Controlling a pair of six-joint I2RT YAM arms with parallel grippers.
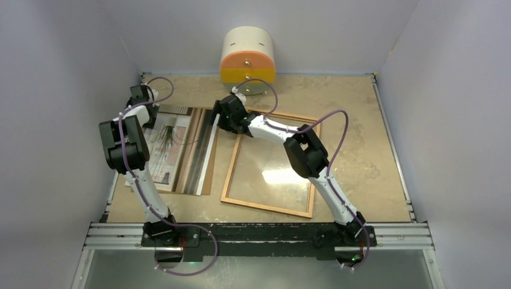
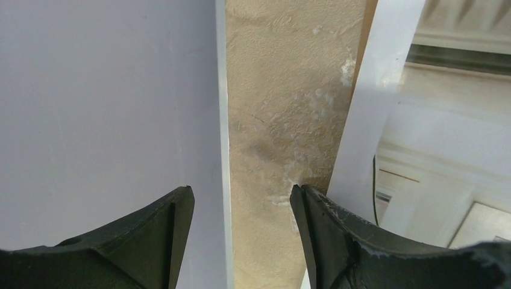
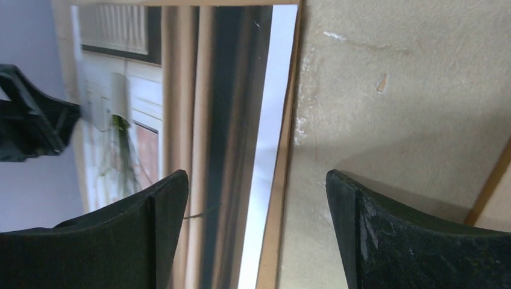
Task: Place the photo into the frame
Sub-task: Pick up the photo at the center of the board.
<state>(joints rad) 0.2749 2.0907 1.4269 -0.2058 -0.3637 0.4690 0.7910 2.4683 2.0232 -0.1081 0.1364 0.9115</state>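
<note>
**Both grippers open at the photo's far end, nothing held yet**

The right gripper [image 3: 256,180] hangs with its jaws wide apart and empty. Its wrist view shows the gap straddling the right-hand edge of the photo [image 3: 181,90]: one finger over the curtain part of the print, the other over bare bench [image 1: 361,138]. The left gripper [image 2: 241,201] is also spread and empty at the photo's far left corner. Its inner finger is at the white border, though I cannot tell whether it touches.

The photo lies picture side up on a brown backing board [image 3: 278,198], whose rim shows as a thin strip just beside the print's white margin. Both are on the left of the bench. The frame [image 1: 268,207] lies flat to their right, near but apart, with its pane catching the light.

I judge the print to be light, thin and floppy. Its glossy face would be slippery and would mark or crease if pinched hard. The white margin at an edge or corner looks the best place to take hold. Because it lies flat on the board, a finger must get under the edge without catching the board too. Carrying it with two hands would limit sagging.

A cream and orange cylinder [image 1: 247,57] stands at the back, well clear. The side wall [image 2: 90,90] sits close to the left gripper and limits its room. The right arm itself crosses above the frame's far corner, so it may need to clear the opening.
</note>
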